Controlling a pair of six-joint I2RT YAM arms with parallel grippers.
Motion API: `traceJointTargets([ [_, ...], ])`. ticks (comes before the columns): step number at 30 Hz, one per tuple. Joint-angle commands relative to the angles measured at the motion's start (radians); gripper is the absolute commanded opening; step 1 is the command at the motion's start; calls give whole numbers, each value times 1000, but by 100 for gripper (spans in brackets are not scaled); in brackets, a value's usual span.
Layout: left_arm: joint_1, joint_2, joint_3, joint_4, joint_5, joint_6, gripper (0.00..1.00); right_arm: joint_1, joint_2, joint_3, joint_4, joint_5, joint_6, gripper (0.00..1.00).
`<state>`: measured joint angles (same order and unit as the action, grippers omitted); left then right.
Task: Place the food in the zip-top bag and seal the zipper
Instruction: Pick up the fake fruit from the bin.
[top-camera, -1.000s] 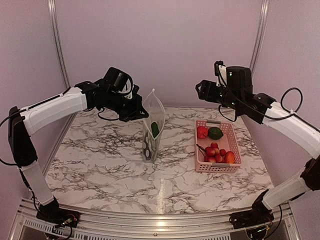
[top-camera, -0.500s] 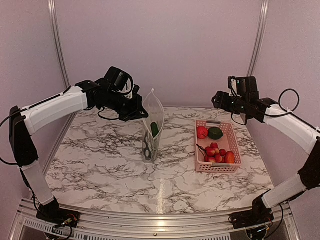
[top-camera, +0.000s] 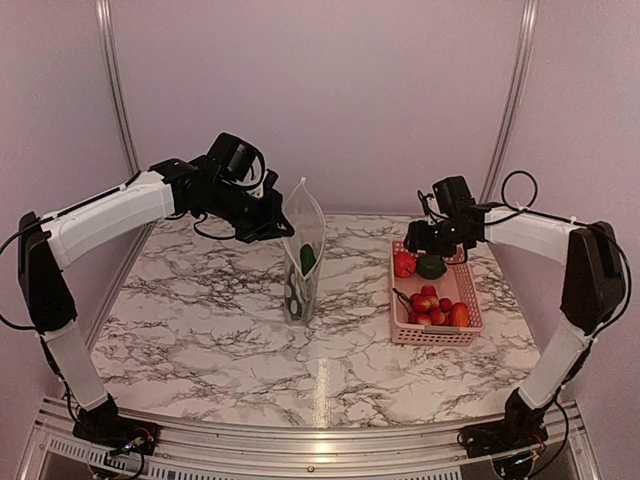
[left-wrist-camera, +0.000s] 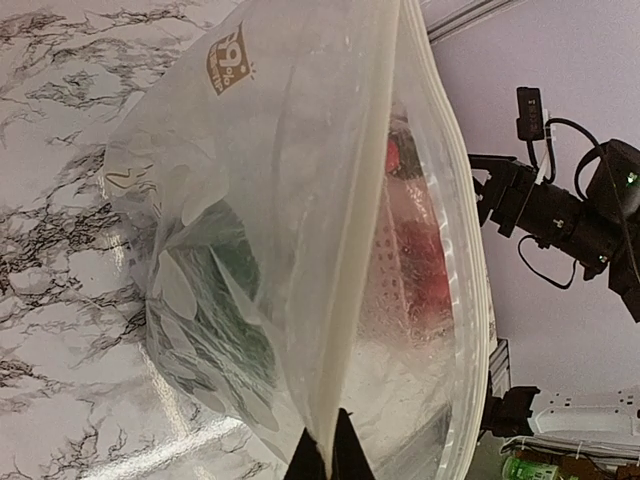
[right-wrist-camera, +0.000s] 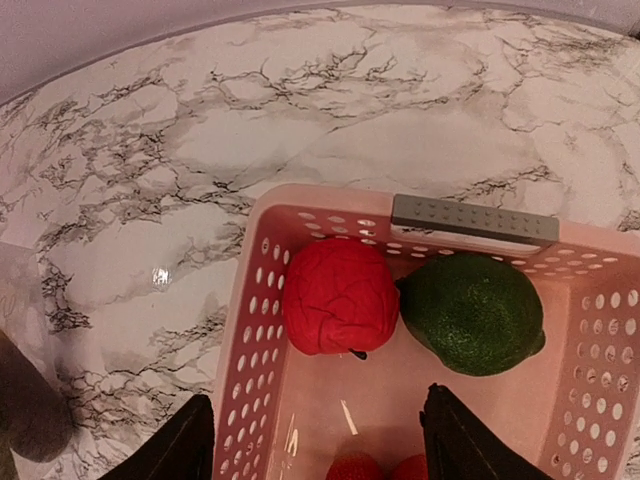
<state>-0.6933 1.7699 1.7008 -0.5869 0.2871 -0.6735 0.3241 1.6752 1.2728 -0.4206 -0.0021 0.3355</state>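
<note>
The zip-top bag (top-camera: 305, 262) stands upright mid-table with a green toy piece (top-camera: 308, 258) inside. My left gripper (top-camera: 281, 227) is shut on its upper edge; in the left wrist view the fingertips (left-wrist-camera: 327, 458) pinch the whitish zipper strip (left-wrist-camera: 355, 300). My right gripper (top-camera: 426, 243) is open and empty above the far end of the pink basket (top-camera: 436, 338). In the right wrist view the gripper (right-wrist-camera: 325, 445) is spread above the red tomato (right-wrist-camera: 340, 295) and a round green fruit (right-wrist-camera: 470, 312). Strawberries (top-camera: 430, 305) and an orange piece (top-camera: 460, 315) lie at the near end.
The basket (right-wrist-camera: 250, 400) has slotted walls and a grey tab (right-wrist-camera: 473, 219) on its far rim. Pale walls and metal posts enclose the marble table (top-camera: 200, 330). The right arm shows beyond the bag in the left wrist view (left-wrist-camera: 560, 215).
My right arm has swung down and toward the basket, from high near the back wall to just above its far end. The left arm and the bag have stayed put.
</note>
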Motion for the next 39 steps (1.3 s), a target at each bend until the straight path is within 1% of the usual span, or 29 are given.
traceJointTargets([
  [1, 9, 2, 18, -42, -5, 17, 0, -8, 87, 75, -42, -9, -47, 68],
  [12, 17, -2, 17, -64, -11, 26, 0, -8, 243, 192, -35, -3, -64, 65],
  [20, 26, -9, 18, -80, -18, 30, 0, -9, 319, 250, -37, -3, -71, 65],
  [32, 33, -20, 2, -87, -25, 29, 0, -10, 355, 256, -42, -13, -46, 65],
  [39, 34, -15, 2, -87, -19, 29, 0, -11, 368, 240, -47, -12, -37, 73],
])
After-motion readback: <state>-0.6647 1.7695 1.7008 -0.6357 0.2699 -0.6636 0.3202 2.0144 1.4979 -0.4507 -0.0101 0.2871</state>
